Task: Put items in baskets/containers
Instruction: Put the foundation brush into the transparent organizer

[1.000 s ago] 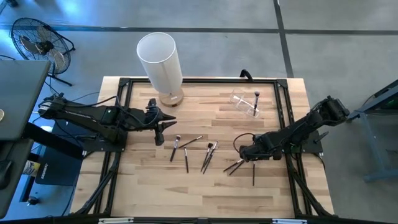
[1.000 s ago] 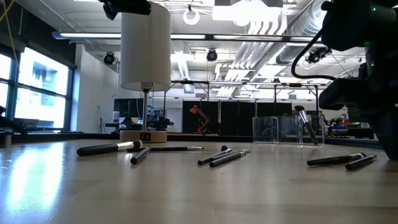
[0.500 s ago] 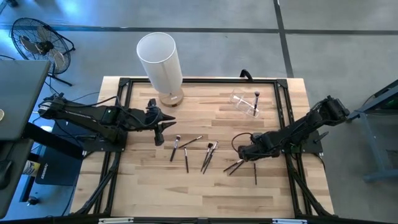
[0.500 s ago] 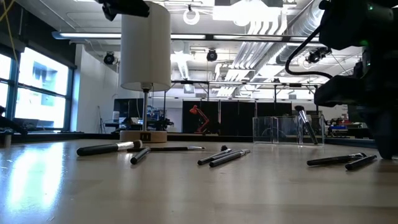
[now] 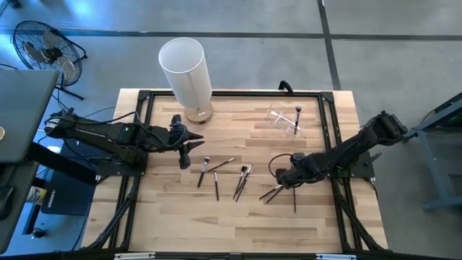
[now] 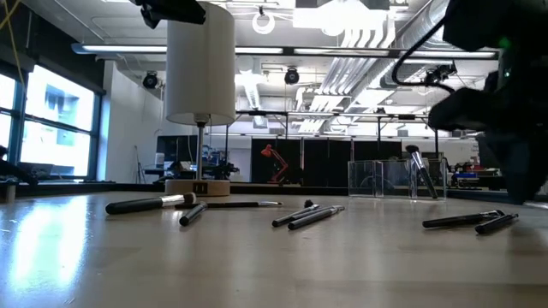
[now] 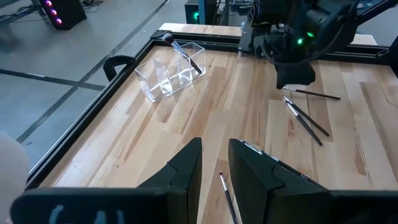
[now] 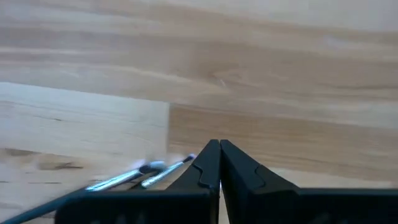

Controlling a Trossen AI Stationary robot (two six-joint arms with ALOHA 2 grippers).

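Right wrist view: right gripper [image 8: 219, 163] jaws together, brushes [image 8: 140, 174] partly hidden behind.

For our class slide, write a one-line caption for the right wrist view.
Right gripper, jaws shut, low over the wooden table beside two makeup brushes.

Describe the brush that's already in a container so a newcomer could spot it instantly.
Start at the tall white cylinder on the table's far edge, then look along that edge toward the right arm's side to the small clear plastic holder. The brush leans inside it, head up. It is the only brush in a holder.
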